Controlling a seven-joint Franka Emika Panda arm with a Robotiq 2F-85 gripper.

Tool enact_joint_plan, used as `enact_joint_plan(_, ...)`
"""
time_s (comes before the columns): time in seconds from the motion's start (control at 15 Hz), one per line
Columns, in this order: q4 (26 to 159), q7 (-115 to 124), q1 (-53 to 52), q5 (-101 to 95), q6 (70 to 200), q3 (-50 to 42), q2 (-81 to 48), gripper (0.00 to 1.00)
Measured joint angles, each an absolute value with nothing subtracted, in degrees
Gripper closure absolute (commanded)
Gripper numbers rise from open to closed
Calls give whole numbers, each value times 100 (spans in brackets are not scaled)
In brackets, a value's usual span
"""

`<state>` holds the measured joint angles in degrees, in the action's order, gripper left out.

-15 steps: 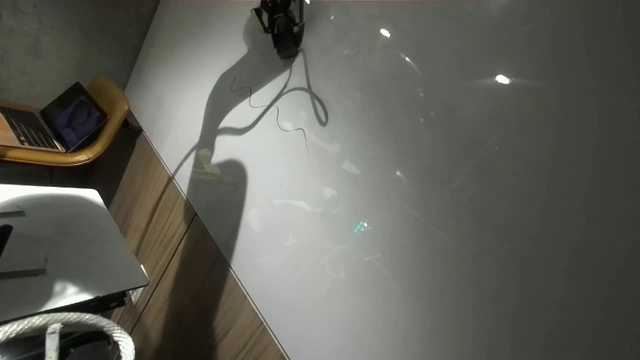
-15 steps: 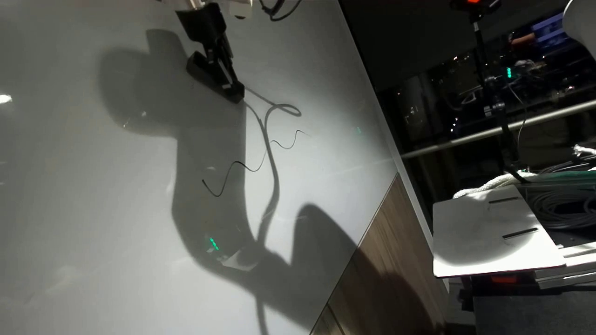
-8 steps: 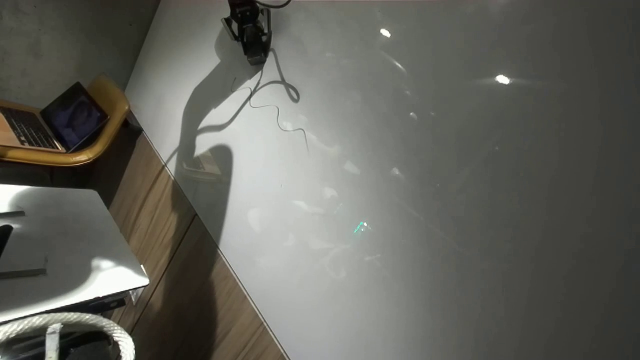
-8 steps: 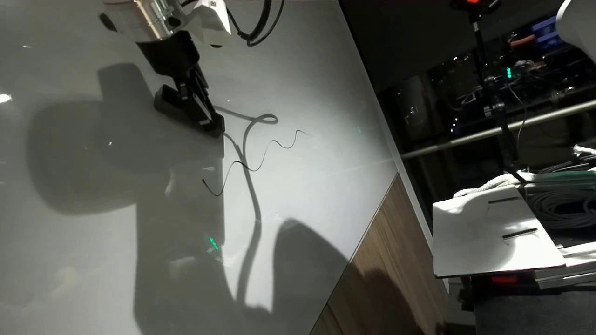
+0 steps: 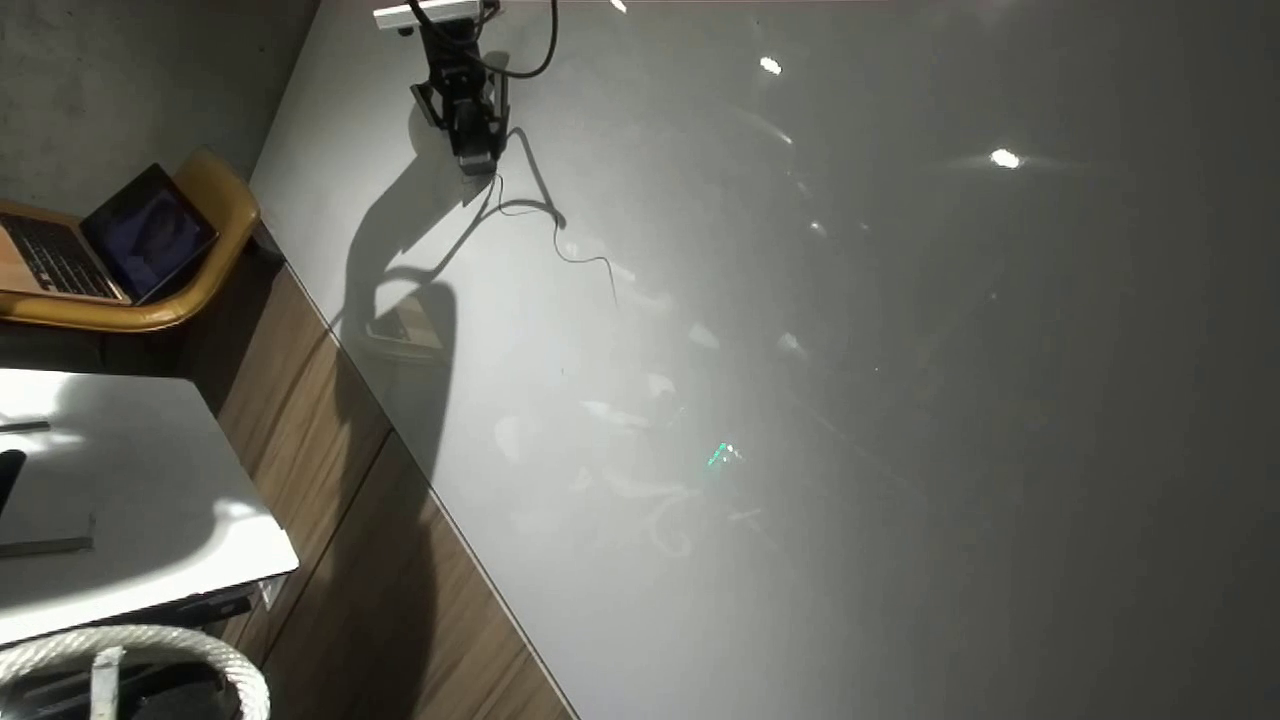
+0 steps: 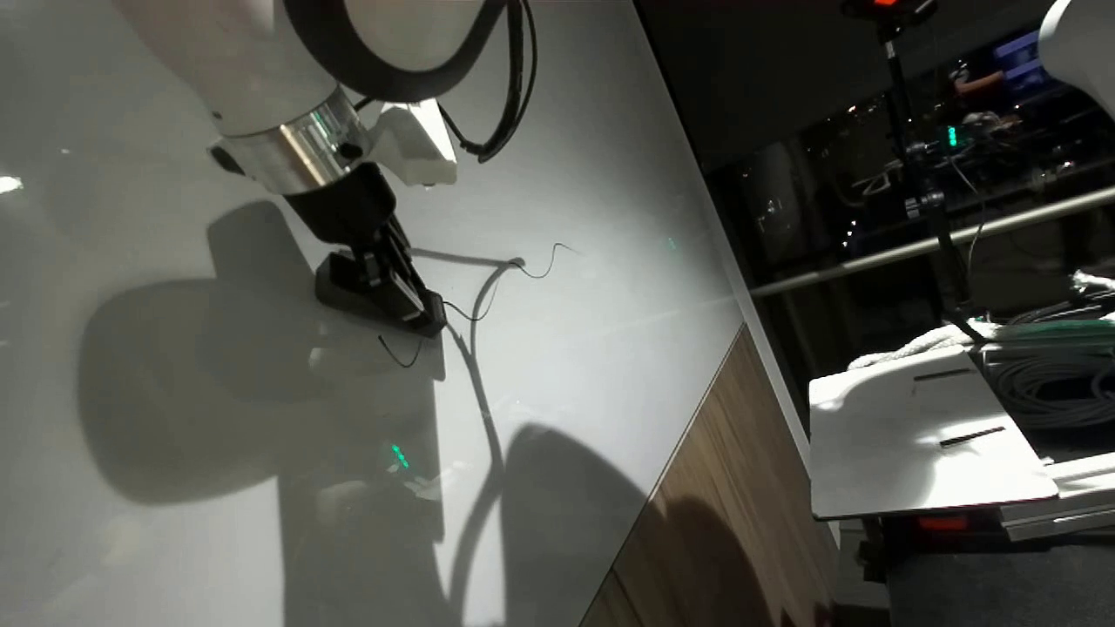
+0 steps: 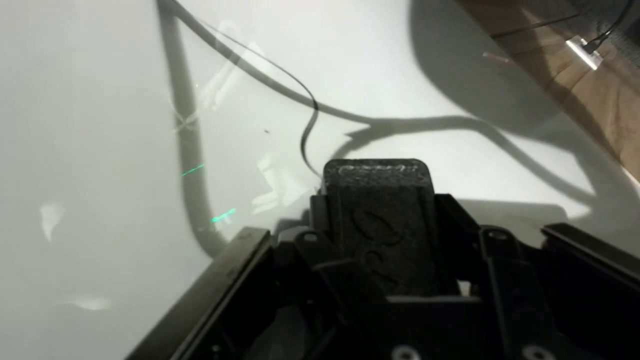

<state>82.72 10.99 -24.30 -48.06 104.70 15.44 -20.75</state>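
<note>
At the upper left of an exterior view, the gripper [image 5: 469, 118] pinches a dark block [image 5: 477, 150] over a wavy line [image 5: 583, 262] across the white surface [image 5: 850, 520], apparently the positioning step, and the next move likely calls for level contact.

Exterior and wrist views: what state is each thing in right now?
Jaws: shut on the dark block
Dark block: gripped; contact with the white surface unclear
Wavy line: partly hidden behind the block
Laptop: open, on the yellow chair
White rope: bent in a curve
Grey cable: coiled
</note>
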Motion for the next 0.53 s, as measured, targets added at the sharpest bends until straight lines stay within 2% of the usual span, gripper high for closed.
enact_joint_plan(0.53,8377,1285,-2560,-4813,10807,1491,-2533,71)
